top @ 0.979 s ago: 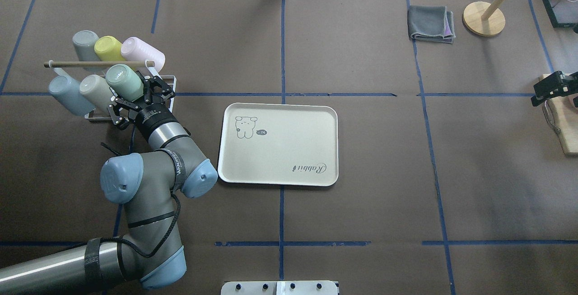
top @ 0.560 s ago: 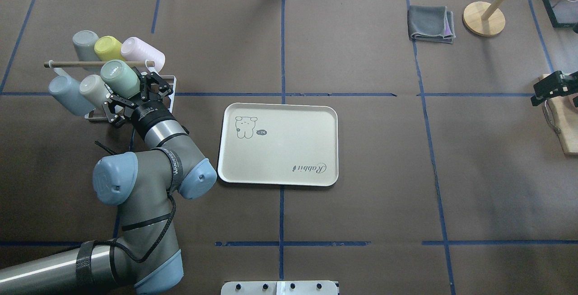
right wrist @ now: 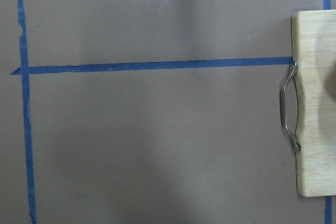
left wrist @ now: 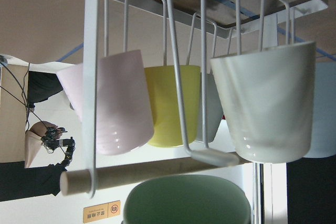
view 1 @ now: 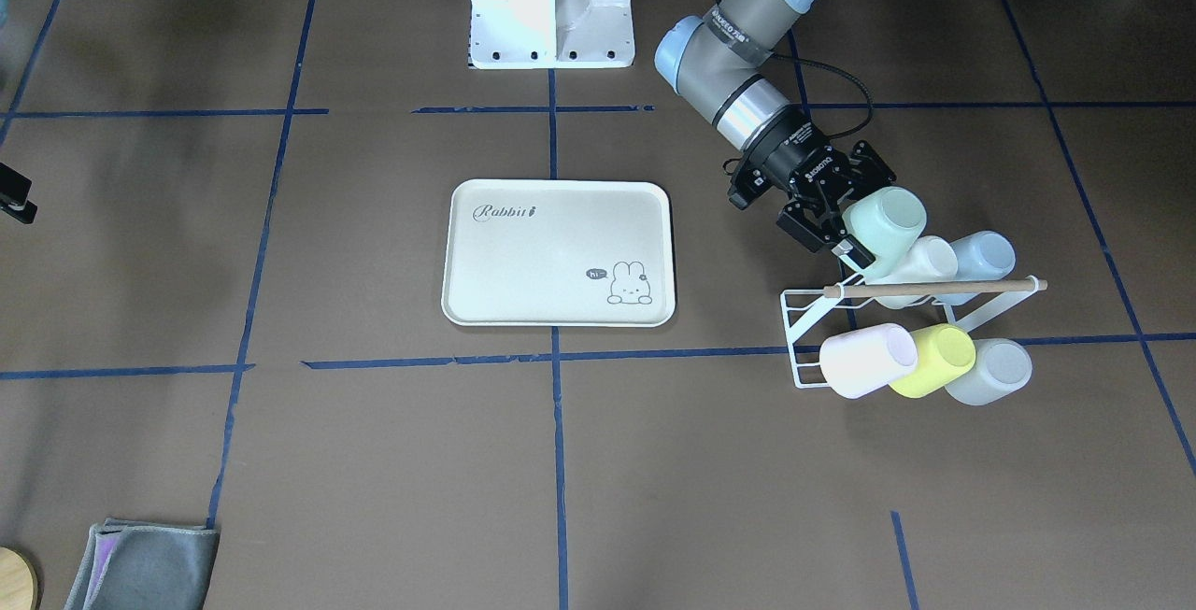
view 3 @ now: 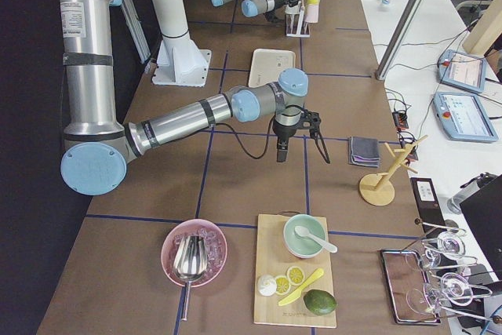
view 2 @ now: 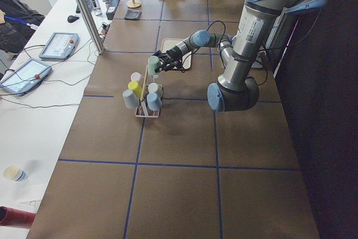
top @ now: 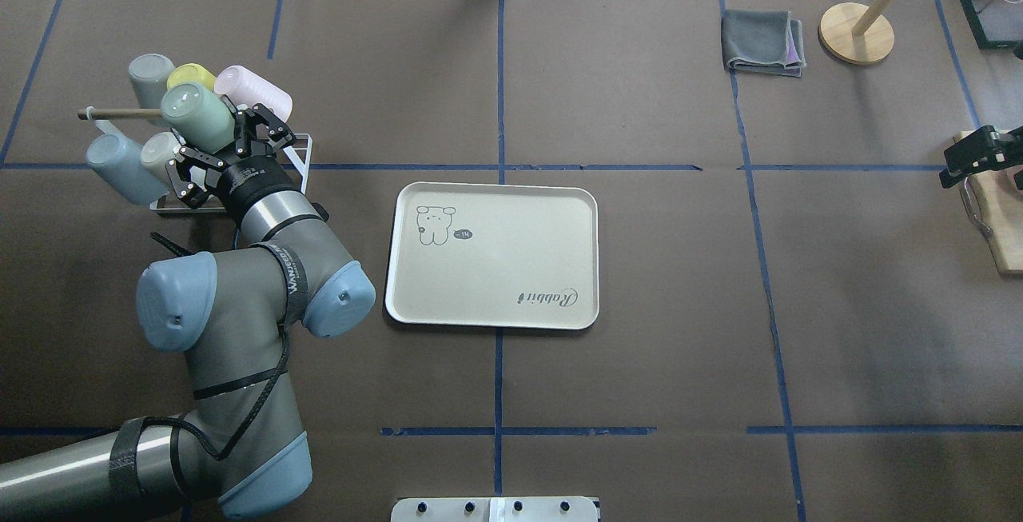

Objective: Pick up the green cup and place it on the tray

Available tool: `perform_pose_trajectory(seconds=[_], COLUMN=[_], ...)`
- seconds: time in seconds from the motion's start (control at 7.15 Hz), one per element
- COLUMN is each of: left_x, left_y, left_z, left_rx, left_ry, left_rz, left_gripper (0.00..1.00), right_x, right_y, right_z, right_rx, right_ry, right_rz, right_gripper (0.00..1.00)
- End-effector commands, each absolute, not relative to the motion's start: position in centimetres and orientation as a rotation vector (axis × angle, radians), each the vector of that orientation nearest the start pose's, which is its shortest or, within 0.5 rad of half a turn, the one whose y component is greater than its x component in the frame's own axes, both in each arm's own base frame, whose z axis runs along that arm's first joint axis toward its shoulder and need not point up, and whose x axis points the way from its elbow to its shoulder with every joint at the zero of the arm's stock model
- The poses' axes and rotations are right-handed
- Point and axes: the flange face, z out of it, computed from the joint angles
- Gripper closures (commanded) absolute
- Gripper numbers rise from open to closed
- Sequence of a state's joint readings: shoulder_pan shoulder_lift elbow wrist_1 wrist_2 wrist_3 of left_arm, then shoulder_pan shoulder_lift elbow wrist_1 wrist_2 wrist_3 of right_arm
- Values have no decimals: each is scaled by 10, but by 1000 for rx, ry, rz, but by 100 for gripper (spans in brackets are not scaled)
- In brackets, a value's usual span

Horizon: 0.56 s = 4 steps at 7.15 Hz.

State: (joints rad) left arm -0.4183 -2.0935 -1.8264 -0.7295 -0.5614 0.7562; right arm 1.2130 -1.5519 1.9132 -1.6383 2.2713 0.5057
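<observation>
The green cup (top: 196, 118) is held clamped in the left gripper (top: 214, 142), over the rack (view 1: 972, 286) near the tabletop's left edge; the step is judged as lift-out; next, the wires must be cleared and the cup carried to the tray (top: 491, 298).

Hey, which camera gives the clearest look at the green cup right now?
Exterior front-facing: the green cup shows its side and end unobstructed, with the fingers gripping it. Overhead shows it too, overlapping other cups. The side views show it tiny; the left wrist view catches only an edge; the right wrist view, nothing.
</observation>
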Motion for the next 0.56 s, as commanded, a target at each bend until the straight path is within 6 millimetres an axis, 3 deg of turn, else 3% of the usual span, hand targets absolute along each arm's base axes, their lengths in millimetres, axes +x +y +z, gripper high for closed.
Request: perform_pose_trajectory(seconds=[0.0, 0.14, 0.42], left_x=[415, 388, 356], left_y=[-439, -428, -413], left_z=[282, 246, 206], left_rx=[216, 314, 458], left_ry=[-1148, -1121, -1043], left_rz=[1732, 1685, 1609], left_gripper=[64, 64, 65], right_x=[-108, -108, -108], right_y=[-486, -486, -487], right_z=[491, 491, 488], right_rx=[-32, -32, -25], right_ry=[-751, -751, -754], right_rz=[37, 37, 35], right_gripper=[0, 0, 0])
